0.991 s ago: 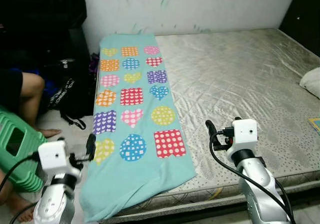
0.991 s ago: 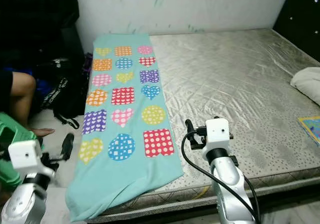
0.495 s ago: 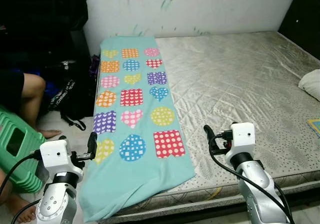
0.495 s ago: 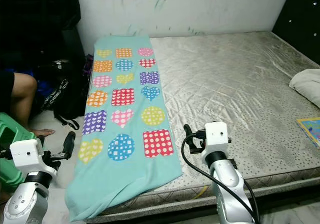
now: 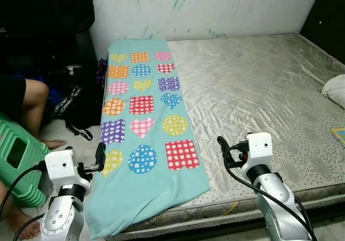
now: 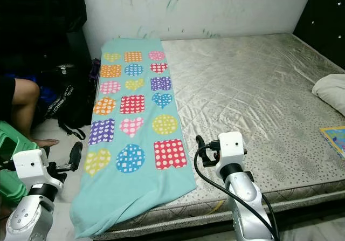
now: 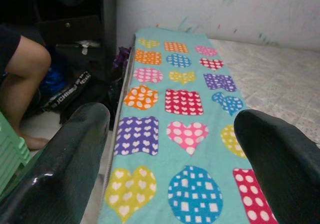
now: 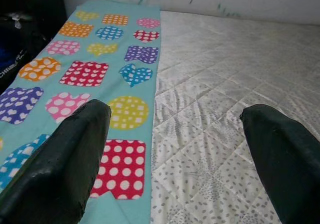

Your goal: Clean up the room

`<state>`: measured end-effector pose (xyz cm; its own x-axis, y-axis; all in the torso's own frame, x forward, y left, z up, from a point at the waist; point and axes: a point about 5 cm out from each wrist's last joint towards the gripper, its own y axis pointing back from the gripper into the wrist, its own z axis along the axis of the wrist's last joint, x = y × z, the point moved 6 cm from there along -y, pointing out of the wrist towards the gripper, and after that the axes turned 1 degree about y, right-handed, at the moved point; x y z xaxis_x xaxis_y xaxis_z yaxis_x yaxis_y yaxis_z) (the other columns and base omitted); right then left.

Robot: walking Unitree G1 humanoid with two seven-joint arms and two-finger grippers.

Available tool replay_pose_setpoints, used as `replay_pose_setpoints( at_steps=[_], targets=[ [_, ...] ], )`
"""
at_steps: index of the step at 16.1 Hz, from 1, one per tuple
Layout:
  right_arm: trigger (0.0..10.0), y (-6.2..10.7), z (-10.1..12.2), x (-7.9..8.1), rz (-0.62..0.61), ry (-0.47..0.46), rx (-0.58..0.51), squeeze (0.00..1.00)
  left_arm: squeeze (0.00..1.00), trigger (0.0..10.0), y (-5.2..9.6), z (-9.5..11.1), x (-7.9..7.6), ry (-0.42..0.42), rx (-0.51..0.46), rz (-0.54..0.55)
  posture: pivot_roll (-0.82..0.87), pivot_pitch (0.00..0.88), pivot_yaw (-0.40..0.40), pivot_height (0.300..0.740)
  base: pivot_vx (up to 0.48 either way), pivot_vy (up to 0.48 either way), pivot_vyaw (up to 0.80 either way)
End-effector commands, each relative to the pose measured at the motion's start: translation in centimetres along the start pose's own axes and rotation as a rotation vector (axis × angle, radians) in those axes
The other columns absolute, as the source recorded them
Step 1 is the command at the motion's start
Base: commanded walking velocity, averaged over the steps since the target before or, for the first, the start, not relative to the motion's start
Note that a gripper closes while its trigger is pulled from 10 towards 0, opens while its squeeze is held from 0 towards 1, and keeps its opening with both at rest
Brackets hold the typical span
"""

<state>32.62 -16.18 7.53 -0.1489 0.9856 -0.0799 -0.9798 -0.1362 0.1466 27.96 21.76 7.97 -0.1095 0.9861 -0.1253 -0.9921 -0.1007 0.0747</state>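
Cleanup looks barely begun: blanket [image 5: 143,128] lies unfolded on the bed [image 5: 259,90]; both the left claw [image 5: 99,157] and the right claw [image 5: 222,146] hover wide, empty.

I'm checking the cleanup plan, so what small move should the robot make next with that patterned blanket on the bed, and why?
Probably move both open grippers to the blanket's near edge. The left gripper hovers by the blanket's left edge and the right gripper over the bare mattress, holding nothing, and the blanket lies flat along the mattress, its near end hanging over the edge.

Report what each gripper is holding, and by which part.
Nothing is held. The left gripper and the right gripper both hover open, the left by the blanket's left edge and the right over the bare mattress.
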Motion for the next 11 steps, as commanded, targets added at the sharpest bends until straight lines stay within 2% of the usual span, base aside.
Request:
replay_pose_setpoints(
  at_steps=[1, 5, 9, 11],
  targets=[
    [10.0, -0.18, 0.16, 0.24, 0.015, 0.006, 0.002, 0.00, 0.00, 10.0, -0.13, -0.11, -0.14, -0.004, 0.010, -0.003, -0.10, 0.000, -0.014, 0.740, 0.000, 0.000, 0.00],
    [10.0, -0.21, 0.17, 0.34, 0.019, 0.012, 0.003, 0.00, 0.00, 10.0, -0.25, -0.10, -0.15, -0.004, 0.010, -0.002, -0.10, 0.000, -0.012, 0.740, 0.000, 0.000, 0.00],
    [10.0, -0.21, 0.27, 0.41, 0.019, 0.013, -0.002, 0.00, 0.00, 10.0, -0.30, -0.13, -0.11, -0.005, 0.012, 0.001, -0.10, 0.000, -0.012, 0.697, 0.000, 0.000, 0.00],
    [10.0, -0.18, 0.26, 0.36, 0.015, 0.006, -0.001, 0.00, 0.00, 10.0, -0.31, -0.14, -0.10, -0.004, 0.013, 0.004, -0.10, 0.000, -0.011, 0.697, 0.000, 0.000, 0.00]
  ],
)
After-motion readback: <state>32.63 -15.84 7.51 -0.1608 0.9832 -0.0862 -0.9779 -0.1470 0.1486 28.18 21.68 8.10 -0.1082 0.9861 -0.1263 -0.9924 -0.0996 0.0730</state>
